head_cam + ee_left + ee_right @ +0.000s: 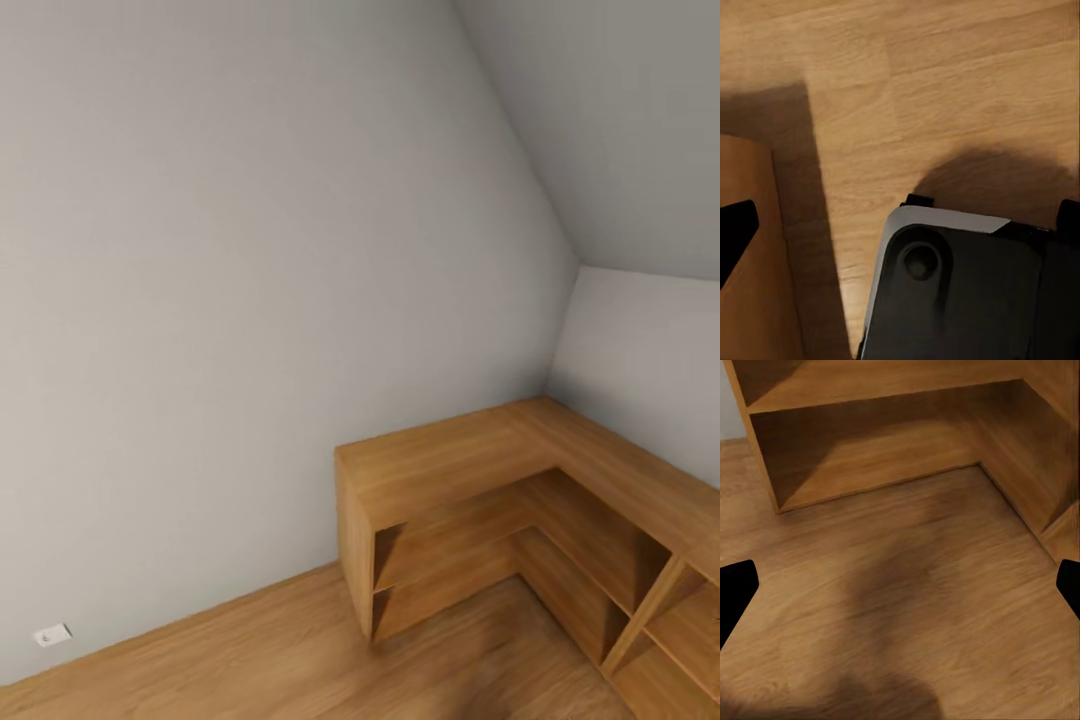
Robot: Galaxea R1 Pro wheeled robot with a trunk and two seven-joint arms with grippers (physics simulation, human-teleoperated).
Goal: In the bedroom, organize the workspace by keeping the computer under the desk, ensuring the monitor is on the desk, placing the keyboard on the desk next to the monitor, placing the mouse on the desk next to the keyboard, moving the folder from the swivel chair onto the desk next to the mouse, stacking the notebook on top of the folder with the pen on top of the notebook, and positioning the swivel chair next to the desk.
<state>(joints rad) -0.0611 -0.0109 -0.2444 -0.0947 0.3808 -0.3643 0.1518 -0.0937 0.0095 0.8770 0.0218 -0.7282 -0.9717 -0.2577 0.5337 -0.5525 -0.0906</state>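
Two grey walls [250,300] meet in a corner in the head view, under a sloping ceiling [620,120]. Against them stands an L-shaped light-wood shelf unit [450,460] with open compartments, on a wood floor [250,650]. A small white outlet [52,634] sits low on the wall near the floor. None of the task's things can be made out here, so their places cannot be told.

The right wrist view looks down at the floor before the shelf unit's lower compartments; the right claw [900,585] has its two black fingertips [735,589] far apart at the picture's edges, holding nothing.

The left wrist view shows the floor, the robot's black base [967,300] with a white edge, and a wood panel [750,262]. One black fingertip [735,229] and a sliver of the other show widely apart: the left claw [900,225] is spread.
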